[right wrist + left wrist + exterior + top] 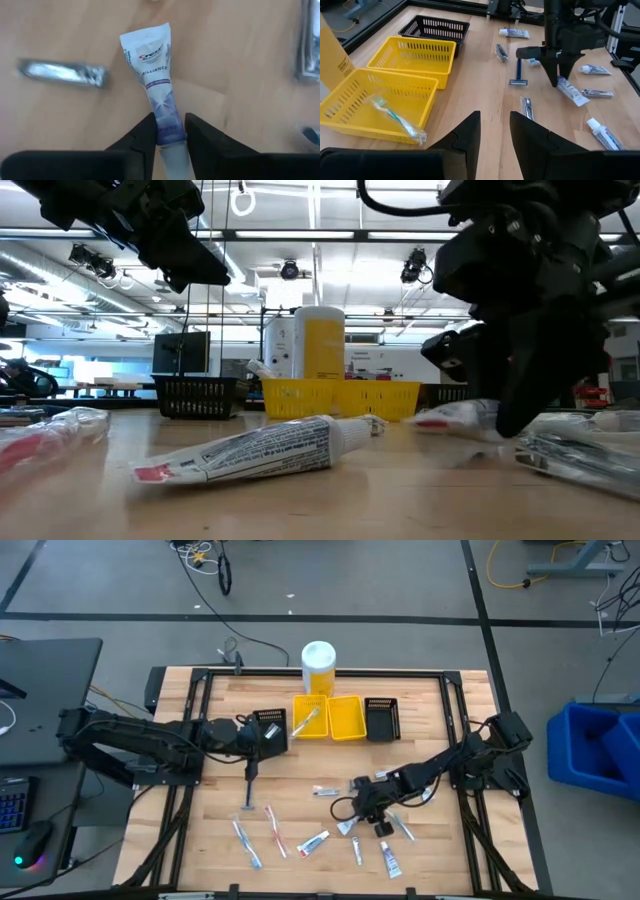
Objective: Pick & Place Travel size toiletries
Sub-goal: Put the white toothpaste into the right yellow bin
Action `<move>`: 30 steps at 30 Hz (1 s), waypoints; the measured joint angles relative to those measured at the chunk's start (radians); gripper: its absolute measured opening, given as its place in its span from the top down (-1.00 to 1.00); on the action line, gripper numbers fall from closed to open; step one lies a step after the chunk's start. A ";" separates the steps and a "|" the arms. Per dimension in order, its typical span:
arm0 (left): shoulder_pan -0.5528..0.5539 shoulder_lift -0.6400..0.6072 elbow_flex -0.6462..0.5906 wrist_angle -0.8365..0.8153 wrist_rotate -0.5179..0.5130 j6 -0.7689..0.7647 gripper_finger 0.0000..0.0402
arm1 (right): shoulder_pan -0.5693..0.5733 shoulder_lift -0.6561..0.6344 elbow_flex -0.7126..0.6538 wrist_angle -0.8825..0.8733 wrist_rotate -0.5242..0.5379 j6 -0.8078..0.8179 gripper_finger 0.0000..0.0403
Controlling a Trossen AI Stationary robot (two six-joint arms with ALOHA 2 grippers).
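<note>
We've got the right claw [167, 131] down at the worktop [290, 770], its two fingers pinched on the cap end of a white and purple toothpaste tube [152, 80] that lies flat on the wood, so this looks like the grasp step of a pick. Next we'd expect a straight lift, then a carry across to the yellow bins [328, 716] at the far edge, and that wants a firm hold, since the tube is slick and caught only near one end. Just beside it lies a silvery wrapped piece [62, 73], close enough to be nudged on the way up. More tubes, a blue razor [519, 72] and toothbrushes are scattered over the near half of the worktop. One bin already holds a wrapped toothbrush [397, 119]. The left claw [495, 131] hangs over the middle of the worktop, fingers slightly parted and empty, near the bins, so we'd watch that arm on the carry
</note>
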 joint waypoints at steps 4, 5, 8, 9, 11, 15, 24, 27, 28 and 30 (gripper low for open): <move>0.000 0.000 0.000 0.000 0.000 0.002 0.44 | -0.001 -0.001 0.015 0.021 -0.020 0.020 0.50; 0.000 0.000 0.000 0.000 0.000 0.002 0.44 | -0.001 -0.005 0.024 0.021 -0.015 0.020 0.50; 0.000 0.000 0.000 0.000 -0.001 0.002 0.44 | -0.009 -0.021 0.054 0.017 0.068 0.017 0.49; 0.000 0.000 0.000 0.000 0.000 0.002 0.44 | -0.016 -0.029 0.064 0.014 0.114 0.016 0.49; 0.000 0.000 0.000 0.000 -0.001 0.002 0.44 | -0.036 -0.047 0.084 0.010 0.212 0.005 0.50; 0.000 0.000 0.000 0.000 -0.001 0.002 0.44 | -0.087 -0.089 0.107 -0.011 0.396 -0.054 0.48; 0.000 0.000 0.000 0.001 -0.001 0.000 0.44 | -0.282 -0.145 0.109 -0.026 0.681 0.017 0.48; 0.000 0.000 0.000 0.001 -0.001 -0.001 0.44 | -0.370 -0.145 0.109 -0.033 0.685 0.114 0.48; 0.000 0.000 0.000 0.001 -0.001 -0.002 0.44 | -0.399 -0.145 0.109 -0.042 0.685 0.167 0.48; 0.000 0.000 0.000 0.001 -0.001 -0.002 0.44 | -0.453 -0.145 0.109 -0.060 0.678 0.290 0.48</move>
